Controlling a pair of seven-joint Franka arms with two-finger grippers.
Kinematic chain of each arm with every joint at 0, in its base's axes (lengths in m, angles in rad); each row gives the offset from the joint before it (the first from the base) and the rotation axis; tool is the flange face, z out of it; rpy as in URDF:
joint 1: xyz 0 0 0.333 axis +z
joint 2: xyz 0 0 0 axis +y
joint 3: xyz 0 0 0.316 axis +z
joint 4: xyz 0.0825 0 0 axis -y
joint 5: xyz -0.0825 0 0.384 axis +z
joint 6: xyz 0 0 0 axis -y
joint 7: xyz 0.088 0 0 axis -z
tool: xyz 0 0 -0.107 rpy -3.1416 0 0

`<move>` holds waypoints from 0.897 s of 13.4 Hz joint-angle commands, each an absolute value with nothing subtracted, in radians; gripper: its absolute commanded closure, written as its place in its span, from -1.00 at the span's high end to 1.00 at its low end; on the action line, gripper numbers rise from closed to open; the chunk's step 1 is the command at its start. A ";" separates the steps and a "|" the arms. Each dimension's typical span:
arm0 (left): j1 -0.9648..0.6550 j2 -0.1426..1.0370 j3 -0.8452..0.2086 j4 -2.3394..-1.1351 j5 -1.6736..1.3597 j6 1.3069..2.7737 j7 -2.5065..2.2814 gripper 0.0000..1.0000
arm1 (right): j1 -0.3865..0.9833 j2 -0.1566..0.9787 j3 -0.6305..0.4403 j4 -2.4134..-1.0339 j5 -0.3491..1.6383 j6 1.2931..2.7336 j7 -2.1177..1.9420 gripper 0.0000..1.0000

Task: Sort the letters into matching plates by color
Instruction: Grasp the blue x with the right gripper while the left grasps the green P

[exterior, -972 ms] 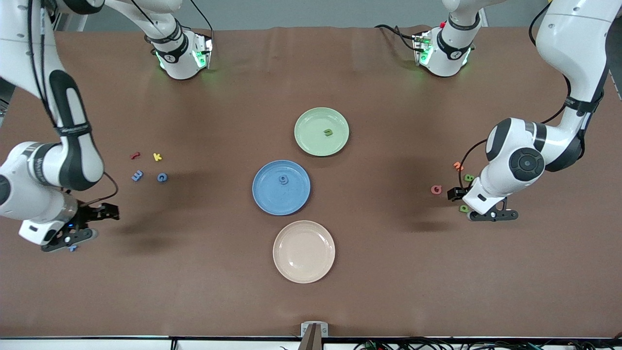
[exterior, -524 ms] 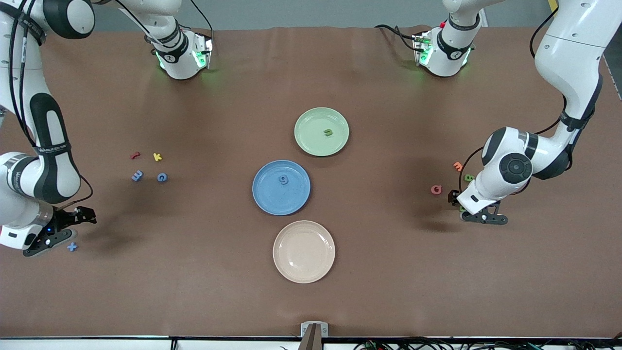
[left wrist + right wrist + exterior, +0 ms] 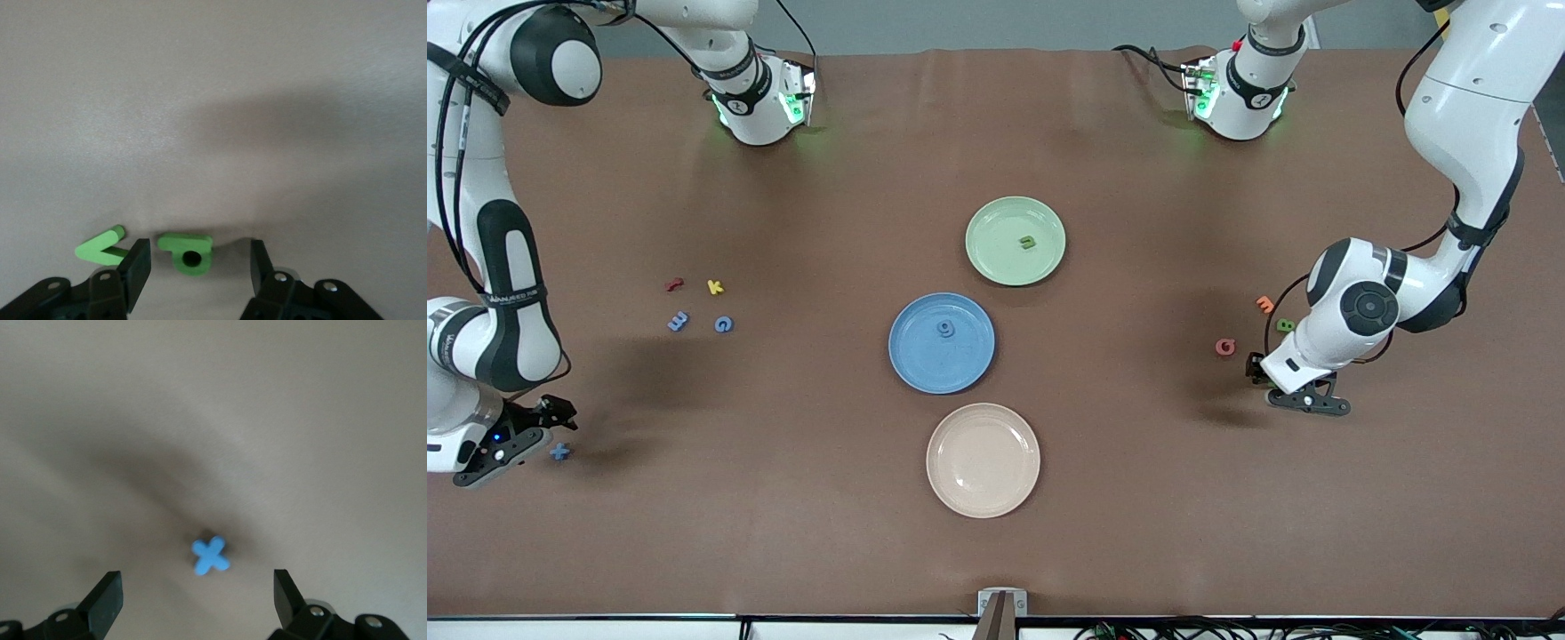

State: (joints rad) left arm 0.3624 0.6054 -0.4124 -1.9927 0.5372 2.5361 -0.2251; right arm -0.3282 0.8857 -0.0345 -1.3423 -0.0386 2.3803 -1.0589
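Reading perhaps "g" on blue letter (image 3: 945, 328)

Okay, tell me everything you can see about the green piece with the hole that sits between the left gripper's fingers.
The green piece with the hole is a small chunky shape, foam by its look, bright green: a rounded loop with a round hole and a straight bar along one edge. It lies flat on the brown table, at the left arm's end. The left gripper straddles it, fingers still apart and not touching it. A green V-shaped piece lies beside it, just outside one finger.
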 commanded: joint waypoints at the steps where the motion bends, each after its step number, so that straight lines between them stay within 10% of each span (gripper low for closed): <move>1: 0.383 0.614 -0.420 -1.990 0.561 2.556 -0.209 0.37 | -0.345 0.959 -0.026 -1.238 -0.057 2.375 -1.092 1.00; 12: 0.383 0.630 -0.420 -1.982 0.561 2.571 -0.172 0.16 | -0.348 1.011 -0.025 -1.215 -0.054 2.378 -1.089 0.72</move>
State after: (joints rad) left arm 0.3706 0.6108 -0.4160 -1.9921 0.5383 2.5511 -0.2079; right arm -0.3321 0.9861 -0.0380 -1.2534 -0.0388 2.3812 -1.0758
